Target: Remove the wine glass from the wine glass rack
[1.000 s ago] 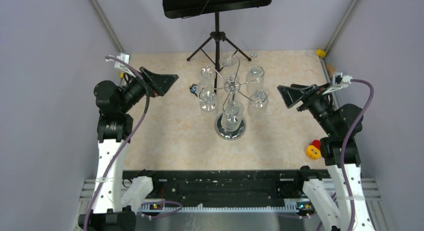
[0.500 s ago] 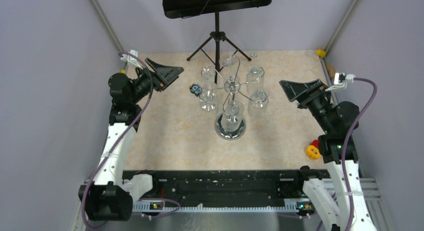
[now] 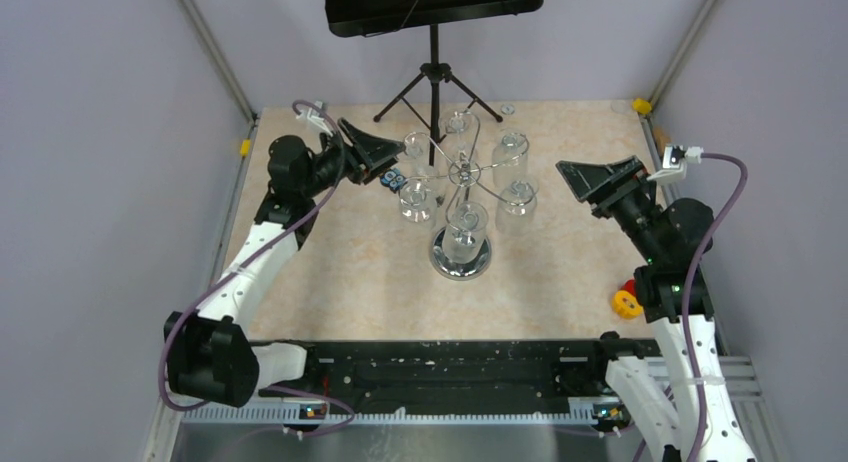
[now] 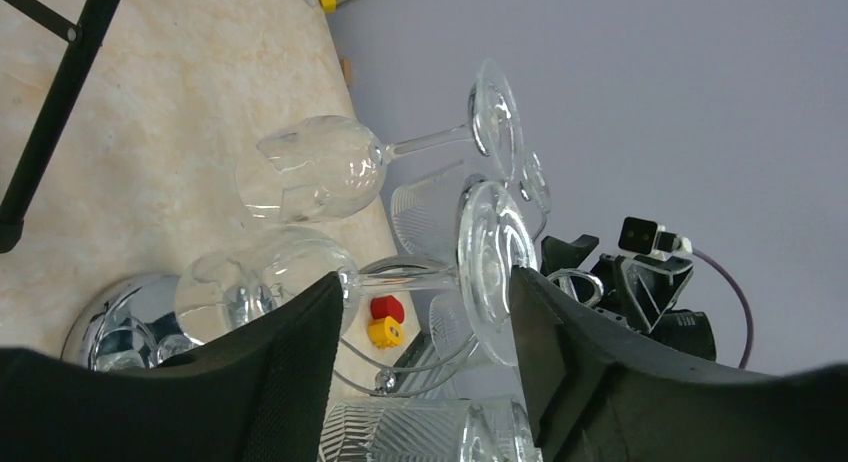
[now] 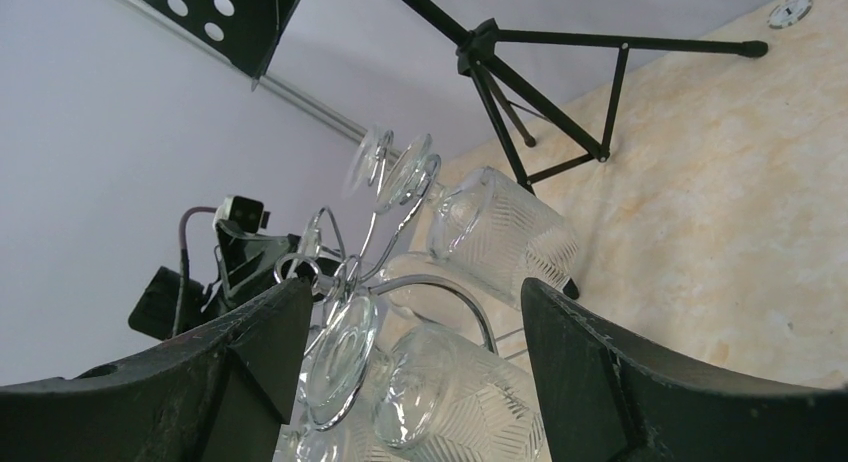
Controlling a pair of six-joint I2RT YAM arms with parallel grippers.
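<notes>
The left gripper (image 3: pixel 390 160) has swung to the wine glass rack (image 3: pixel 461 263). Wrist views alone show its fingers spread either side of a wine glass (image 4: pixel 250 287) stem, and the right gripper (image 5: pixel 405 317) spread, empty.

Soft, even light pours down from above in the top view: the pale table (image 3: pixel 340 272) carries only faint shadows, and the round base of the wine glass rack (image 3: pixel 461 257) glints like a mirror. In the wrist views the left gripper (image 4: pixel 425 282) and the right gripper (image 5: pixel 415 285) loom dark and blurred, while the wine glasses (image 4: pixel 310 167) throw sharp white highlights.
</notes>
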